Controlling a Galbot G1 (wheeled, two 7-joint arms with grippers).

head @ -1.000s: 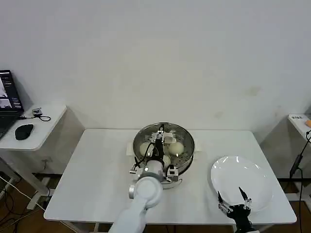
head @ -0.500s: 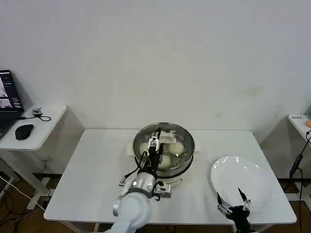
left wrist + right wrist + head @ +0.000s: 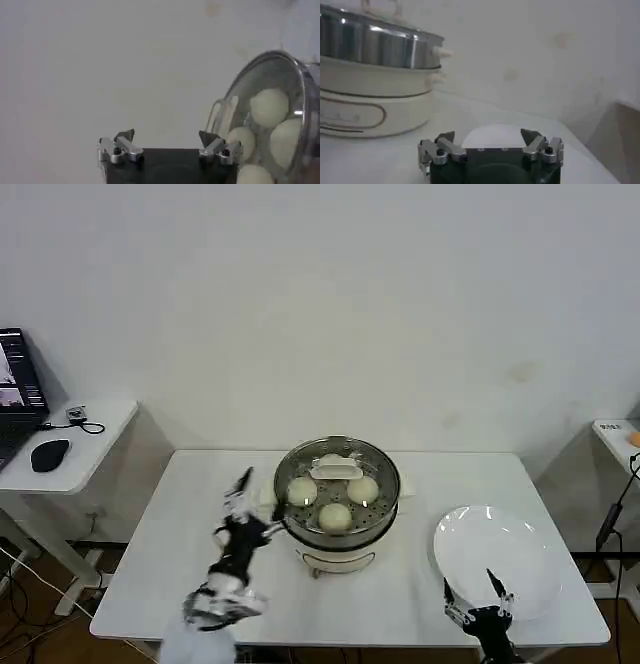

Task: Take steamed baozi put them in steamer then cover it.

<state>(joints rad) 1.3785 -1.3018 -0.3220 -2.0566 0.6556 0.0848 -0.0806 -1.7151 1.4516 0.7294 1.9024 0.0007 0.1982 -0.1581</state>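
The left gripper (image 3: 240, 502) has drawn back from the steamer (image 3: 338, 499) since a second ago and now hangs over bare table (image 3: 180, 544) near its left rim, fingers spread wide and empty. The cover (image 3: 337, 472) sits on the steamer, with four steamed baozi (image 3: 334, 515) visible through the glass. The right gripper (image 3: 479, 595) waits wide open at the near edge of the white plate (image 3: 495, 554), close to the table's front edge.
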